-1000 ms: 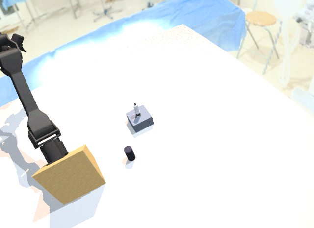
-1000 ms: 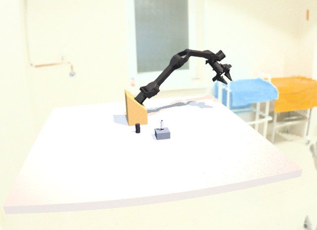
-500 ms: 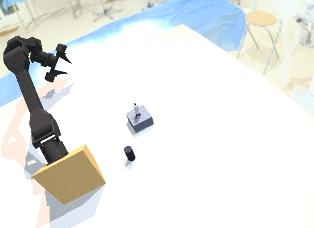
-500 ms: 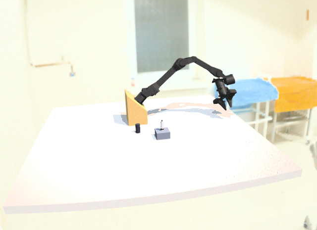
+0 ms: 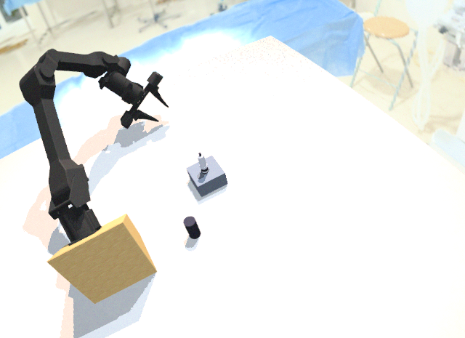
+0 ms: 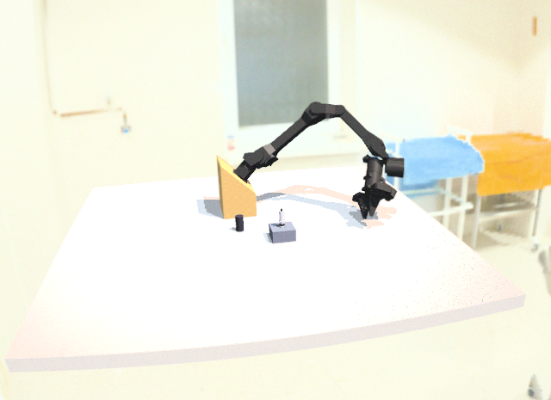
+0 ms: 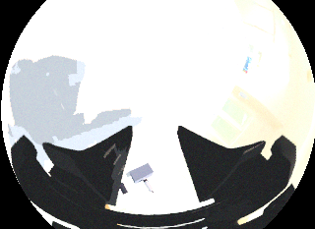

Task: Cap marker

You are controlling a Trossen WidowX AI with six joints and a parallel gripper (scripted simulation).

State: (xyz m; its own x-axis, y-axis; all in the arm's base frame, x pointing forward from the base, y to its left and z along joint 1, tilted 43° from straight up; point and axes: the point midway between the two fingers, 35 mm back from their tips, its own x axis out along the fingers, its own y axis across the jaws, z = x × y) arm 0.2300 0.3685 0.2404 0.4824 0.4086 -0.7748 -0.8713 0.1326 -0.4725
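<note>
A white marker (image 5: pixel 202 162) (image 6: pixel 281 217) stands upright in a grey holder block (image 5: pixel 210 178) (image 6: pixel 283 232) near the middle of the table. Its dark cap (image 5: pixel 192 227) (image 6: pixel 239 222) stands loose on the table, a little nearer the arm's base than the block. My gripper (image 5: pixel 161 110) (image 6: pixel 368 213) (image 7: pixel 157 150) is open and empty. It hangs low over the table, well beyond the block and away from the cap, fingers pointing down. In the wrist view the holder block (image 7: pixel 141 173) with the marker shows small between my fingers.
The arm's wooden wedge base (image 5: pixel 103 259) (image 6: pixel 234 194) stands close to the cap. A blue-draped cart (image 6: pixel 429 160) and an orange one (image 6: pixel 511 160) stand beyond the table's edge. A stool (image 5: pixel 386 28) stands off the far corner.
</note>
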